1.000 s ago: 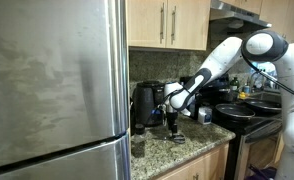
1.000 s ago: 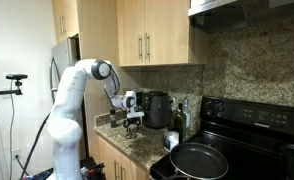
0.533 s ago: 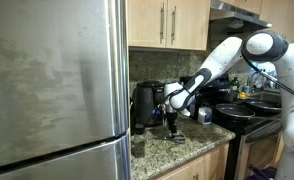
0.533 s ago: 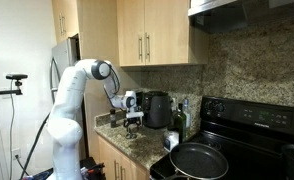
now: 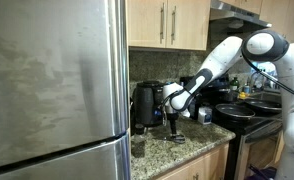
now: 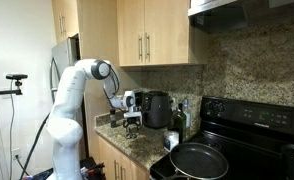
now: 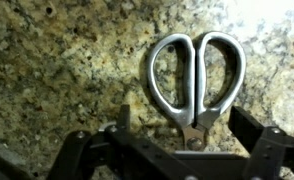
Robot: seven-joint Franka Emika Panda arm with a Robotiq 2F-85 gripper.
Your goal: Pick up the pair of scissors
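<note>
Wrist view looks straight down on the speckled brown granite countertop (image 7: 57, 70), where the small, thin pair of scissors (image 7: 195, 75) with two shiny grey oval handle loops lies flat. The loops sit side by side just toward 2 o'clock from the picture's centre. Their shanks run toward 6 o'clock and meet at a pivot low in the picture, and the blades beyond it are hidden behind the gripper's body. The black Robotiq gripper (image 7: 184, 122) enters from 6 o'clock with its dark fingers (image 7: 122, 120) released and spread wide. One finger stands at 7 o'clock of the loops and the other at 5 o'clock, the scissors' shanks lie between them, and neither finger presses on the metal. In an exterior view the white Panda arm (image 5: 232, 55) reaches in from 3 o'clock and bends down to the counter edge (image 5: 187, 152), the gripper (image 5: 175, 122) pointing downward just above a small dark shape on the stone that is too small to make out. A black kettle-like appliance (image 5: 145, 103) stands at 9 o'clock of the gripper, a tall stainless-steel fridge door (image 5: 52, 80) fills the side beyond it, and a black stove (image 5: 249, 118) lies at 3 o'clock. In an exterior view the gripper (image 6: 134, 122) hangs over the counter with that appliance (image 6: 159, 108) at 3 o'clock, a black frying pan (image 6: 199, 160) toward 5 o'clock, and light wooden cabinets (image 6: 137, 35) at 12 o'clock.
</note>
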